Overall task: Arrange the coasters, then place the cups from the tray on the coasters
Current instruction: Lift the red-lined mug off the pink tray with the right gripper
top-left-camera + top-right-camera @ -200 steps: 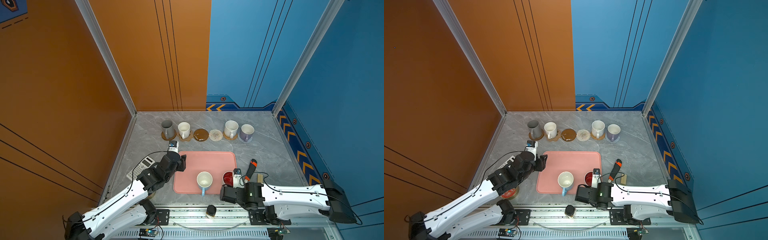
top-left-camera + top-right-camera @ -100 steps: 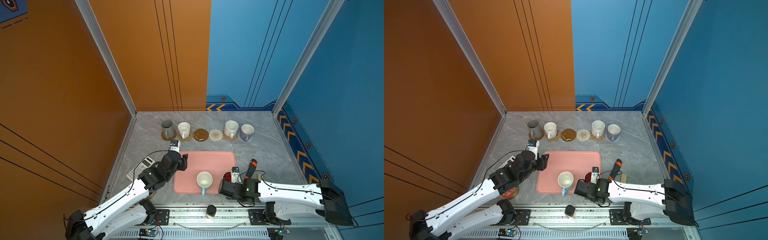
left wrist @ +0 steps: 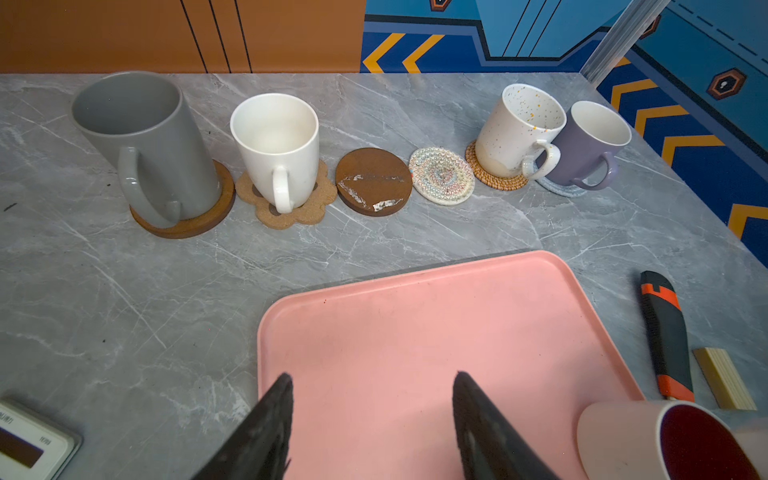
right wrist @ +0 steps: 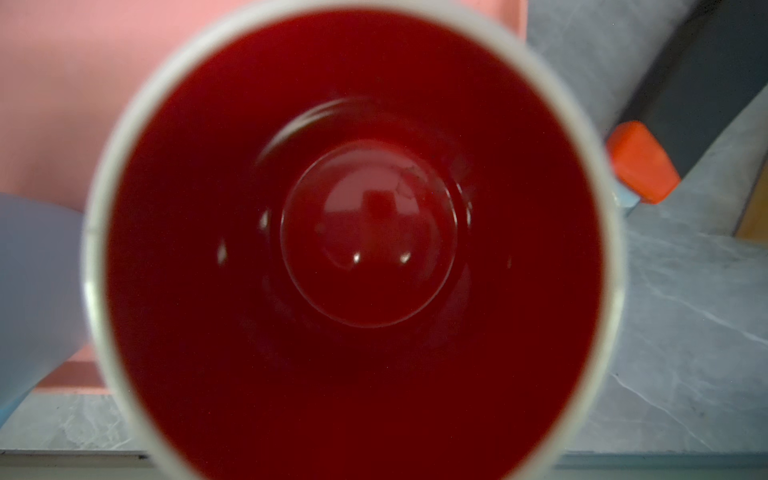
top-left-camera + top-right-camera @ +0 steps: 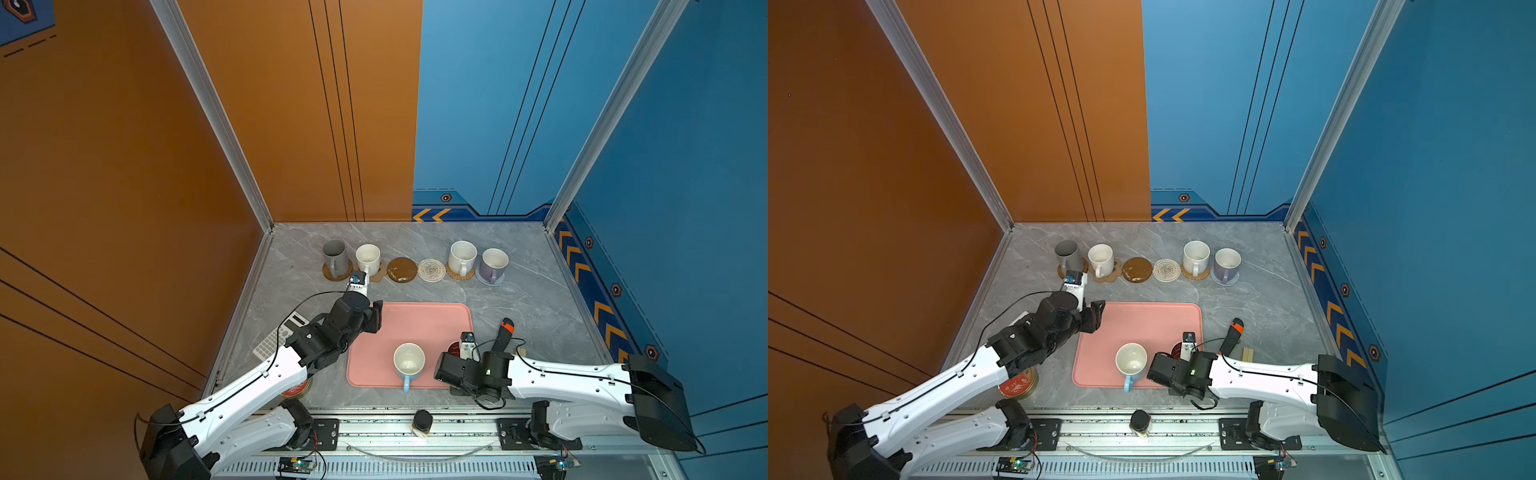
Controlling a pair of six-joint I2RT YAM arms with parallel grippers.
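Note:
The pink tray (image 5: 415, 320) holds a light blue cup (image 5: 409, 359) and, at its right edge, a white cup with red inside (image 5: 454, 348). My right gripper (image 5: 449, 365) is down at that cup. The right wrist view looks straight into its red inside (image 4: 365, 232), and the fingers are hidden. My left gripper (image 3: 372, 376) hangs open and empty over the tray's far left corner. At the back, grey (image 5: 334, 255), white (image 5: 368, 257), speckled (image 5: 462, 255) and lavender (image 5: 493, 262) cups stand on coasters. A brown disc coaster (image 5: 402, 269) and a white woven coaster (image 5: 431, 270) lie bare between them.
A calculator (image 5: 280, 336) lies left of the tray. A red-topped tin (image 5: 1018, 384) sits partly under my left arm. A black-and-orange knife (image 5: 503, 336) and a small wooden block (image 5: 1248, 354) lie right of the tray. A dark jar (image 5: 422, 422) stands on the front rail.
My right gripper has lowered over the red-inside cup, covering more of it. The left gripper has edged slightly right over the tray corner. The cups have not moved.

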